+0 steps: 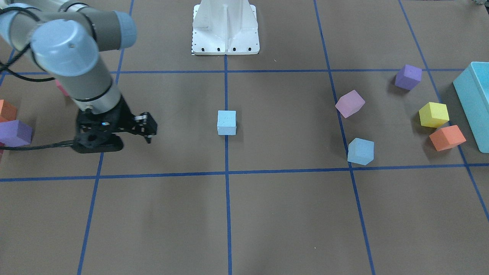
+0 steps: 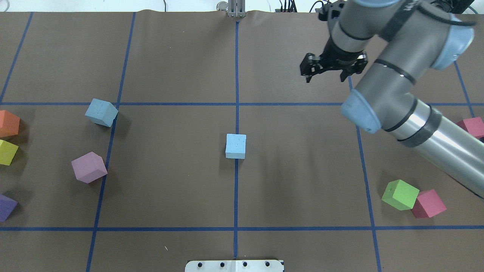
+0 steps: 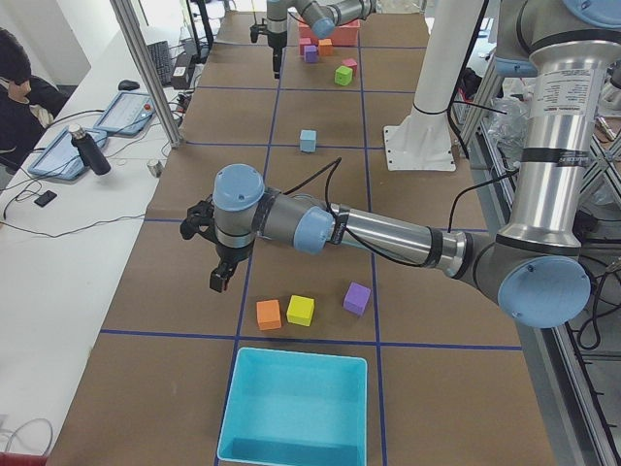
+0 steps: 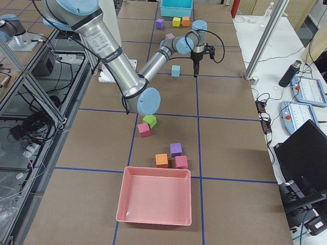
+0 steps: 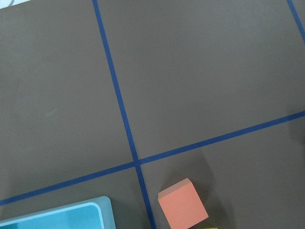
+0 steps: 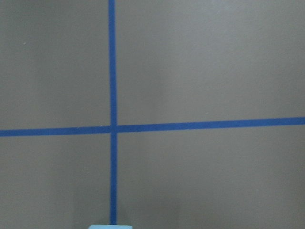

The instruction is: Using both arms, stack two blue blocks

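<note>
- Brown paper marked with a blue tape grid covers the table (image 2: 170, 189); coloured foam cubes lie toward both ends.
- Right arm (image 2: 397, 83) reaches over the right half toward the far edge; the left arm (image 3: 388, 233) stretches out near the left end.
- Teal bin (image 1: 471, 103) sits at the left end.
- Right end effector (image 2: 327, 76) hangs above the table, its fingers spread wide with nothing between them. Left end effector (image 3: 219, 277) hovers near the orange and yellow cubes; I cannot tell how far apart its fingers are.
- Centre blue block (image 2: 235, 146) sits square on the middle tape line. The other blue block (image 2: 101, 112) lies toward the left edge, turned askew to the grid.
- Both are probably light, slightly squashy foam with a matte, grippy skin. Pinch each across two opposite flat faces at mid-height. The askew one likely needs the wrist turned to match its faces.
</note>
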Controlling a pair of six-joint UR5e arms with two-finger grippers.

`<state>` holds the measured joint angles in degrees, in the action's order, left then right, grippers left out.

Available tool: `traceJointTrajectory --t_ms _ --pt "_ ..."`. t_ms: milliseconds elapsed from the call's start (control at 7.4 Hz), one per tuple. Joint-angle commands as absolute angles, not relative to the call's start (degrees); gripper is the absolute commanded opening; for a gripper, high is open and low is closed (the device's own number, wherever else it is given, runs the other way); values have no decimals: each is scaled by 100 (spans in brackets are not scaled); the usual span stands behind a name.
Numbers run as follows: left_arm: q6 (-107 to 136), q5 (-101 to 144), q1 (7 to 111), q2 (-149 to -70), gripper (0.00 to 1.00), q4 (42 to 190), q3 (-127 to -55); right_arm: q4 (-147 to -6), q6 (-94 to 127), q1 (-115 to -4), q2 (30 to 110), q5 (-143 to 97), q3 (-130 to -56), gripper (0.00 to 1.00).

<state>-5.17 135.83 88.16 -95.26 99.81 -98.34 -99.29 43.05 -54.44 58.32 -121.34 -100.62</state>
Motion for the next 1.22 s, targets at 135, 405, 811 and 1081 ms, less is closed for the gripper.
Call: traceJointTrajectory --t_ms 135,405,811,1081 --pt "-153 13465 7956 -9851 99 10239 -9870 -9932 909 -7333 7764 -12751 -10494 100" --pt "594 13456 7421 -10141 99 10248 -9905 -9914 -548 -8336 8775 -12858 -10450 100" --pt "1693 12641 6315 -10318 99 10266 -10221 -9774 -1545 -8990 9895 -12814 -10407 100" --pt "1915 12482 5707 -10415 99 10309 -10117 -9423 -1486 -9009 10160 -12875 -10398 100"
